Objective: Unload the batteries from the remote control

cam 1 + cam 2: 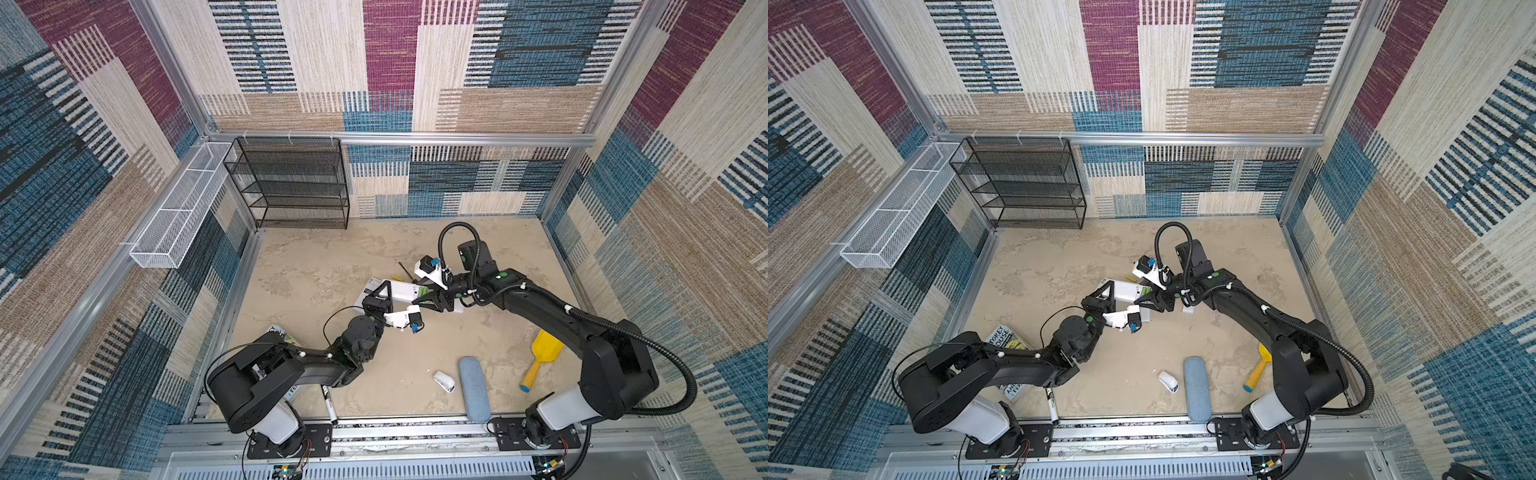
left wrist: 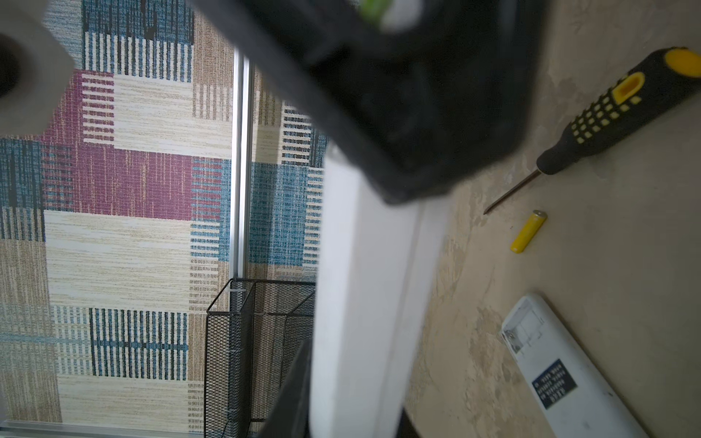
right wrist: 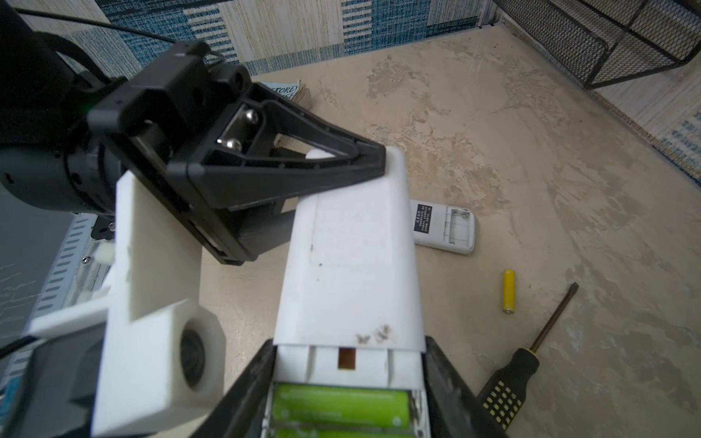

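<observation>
The left pincer [image 1: 386,290] is clamped on one end of the white remote [image 3: 349,265]. The right pincer [image 1: 427,298] straddles the other end, fingers [image 3: 246,386] hugging its sides — pressing or not, I cannot tell. The remote hangs above mid-counter, long axis running left edge to right edge, open bay toward the right, two green batteries [image 3: 339,407] lying crosswise inside. A yellow battery [image 3: 508,291] lies on the mottled beige counter [image 1: 332,266] toward the far edge, by a screwdriver [image 3: 508,383]. Both arms reach in bent from the near edge — patchwork woven walls [image 1: 415,62] surround.
</observation>
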`<action>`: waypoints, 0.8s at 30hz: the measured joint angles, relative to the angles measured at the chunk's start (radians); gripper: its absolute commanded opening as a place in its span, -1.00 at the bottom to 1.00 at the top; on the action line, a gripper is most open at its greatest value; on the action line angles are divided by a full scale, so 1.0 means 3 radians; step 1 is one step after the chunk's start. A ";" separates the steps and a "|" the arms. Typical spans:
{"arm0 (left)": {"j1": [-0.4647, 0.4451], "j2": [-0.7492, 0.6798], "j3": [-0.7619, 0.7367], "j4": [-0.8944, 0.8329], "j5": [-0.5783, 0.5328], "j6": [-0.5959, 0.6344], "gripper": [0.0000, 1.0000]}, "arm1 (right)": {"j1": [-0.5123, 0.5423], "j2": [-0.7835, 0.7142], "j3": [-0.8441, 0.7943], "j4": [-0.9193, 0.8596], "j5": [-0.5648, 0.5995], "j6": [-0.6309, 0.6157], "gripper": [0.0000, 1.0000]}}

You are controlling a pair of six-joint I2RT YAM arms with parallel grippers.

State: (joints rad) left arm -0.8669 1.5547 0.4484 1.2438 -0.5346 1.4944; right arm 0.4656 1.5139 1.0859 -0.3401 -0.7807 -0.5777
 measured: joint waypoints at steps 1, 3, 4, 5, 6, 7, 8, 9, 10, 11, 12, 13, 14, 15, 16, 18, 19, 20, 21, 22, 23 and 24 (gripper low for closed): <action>0.0000 0.0000 0.0000 0.0000 0.0004 0.0000 -0.53 | 0.0000 -0.0010 -0.0011 0.0010 0.0008 0.0000 -0.30; -0.0001 -0.0001 0.0000 0.0000 0.0020 -0.0003 -0.31 | 0.0001 -0.0028 -0.0041 0.0034 0.0020 -0.0001 -0.30; -0.0003 -0.0001 0.0000 0.0004 0.0055 -0.0014 -0.19 | 0.0003 -0.0036 -0.0060 0.0047 0.0028 -0.0015 -0.31; -0.0005 -0.0004 0.0001 0.0015 0.0060 -0.0017 -0.07 | 0.0003 -0.0039 -0.0076 0.0048 0.0046 -0.0017 -0.32; -0.0006 -0.0004 0.0001 0.0027 0.0060 -0.0024 0.00 | 0.0003 -0.0042 -0.0090 0.0051 0.0058 -0.0018 -0.32; -0.0006 -0.0006 0.0001 0.0029 0.0061 -0.0027 0.07 | 0.0003 -0.0043 -0.0098 0.0051 0.0070 -0.0027 -0.33; -0.0006 -0.0009 0.0001 0.0029 0.0062 -0.0033 0.12 | 0.0003 -0.0043 -0.0107 0.0066 0.0085 -0.0027 -0.34; -0.0005 -0.0010 0.0001 0.0032 0.0062 -0.0037 0.16 | 0.0003 -0.0043 -0.0112 0.0072 0.0092 -0.0027 -0.34; -0.0005 -0.0011 0.0001 0.0032 0.0062 -0.0045 0.21 | 0.0003 -0.0043 -0.0121 0.0088 0.0108 -0.0027 -0.35; -0.0005 -0.0014 0.0001 0.0032 0.0062 -0.0064 0.25 | 0.0003 -0.0043 -0.0134 0.0107 0.0112 -0.0027 -0.35; -0.0005 -0.0018 0.0001 0.0032 0.0062 -0.0074 0.28 | 0.0003 -0.0043 -0.0145 0.0116 0.0127 -0.0027 -0.35; -0.0004 -0.0031 0.0001 0.0032 0.0062 -0.0086 0.36 | 0.0003 -0.0043 -0.0159 0.0125 0.0150 -0.0027 -0.35; -0.0004 -0.0043 -0.0001 0.0031 0.0062 -0.0090 0.41 | 0.0003 -0.0043 -0.0174 0.0142 0.0158 -0.0027 -0.35; -0.0004 -0.0057 -0.0005 0.0029 0.0062 -0.0104 0.43 | 0.0003 -0.0043 -0.0186 0.0156 0.0160 -0.0027 -0.36; -0.0003 -0.0081 -0.0014 0.0025 0.0061 -0.0122 0.46 | 0.0003 -0.0043 -0.0203 0.0184 0.0163 -0.0027 -0.35; 0.0001 -0.0140 -0.0032 -0.0018 0.0061 -0.0161 0.49 | 0.0008 -0.0043 -0.0240 0.0247 0.0172 -0.0025 -0.35; 0.0001 -0.0179 -0.0043 -0.0051 0.0061 -0.0175 0.50 | 0.0013 -0.0045 -0.0262 0.0289 0.0178 -0.0025 -0.34; 0.0001 -0.0217 -0.0051 -0.0090 0.0062 -0.0187 0.51 | 0.0015 -0.0046 -0.0282 0.0319 0.0182 -0.0024 -0.34; 0.0001 -0.0271 -0.0064 -0.0159 0.0070 -0.0215 0.51 | 0.0017 -0.0048 -0.0305 0.0357 0.0181 -0.0024 -0.33; 0.0001 -0.0341 -0.0079 -0.0237 0.0080 -0.0252 0.53 | 0.0017 -0.0052 -0.0328 0.0398 0.0182 -0.0022 -0.34; 0.0001 -0.0421 -0.0090 -0.0332 0.0089 -0.0290 0.56 | 0.0015 -0.0055 -0.0345 0.0431 0.0184 -0.0020 -0.34; 0.0001 -0.0506 -0.0100 -0.0417 0.0099 -0.0338 0.64 | 0.0015 -0.0056 -0.0359 0.0472 0.0191 -0.0008 -0.34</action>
State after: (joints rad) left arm -0.8665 1.4029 0.4183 1.1187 -0.5049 1.3930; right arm 0.4702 1.4971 0.9783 -0.1986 -0.7235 -0.5800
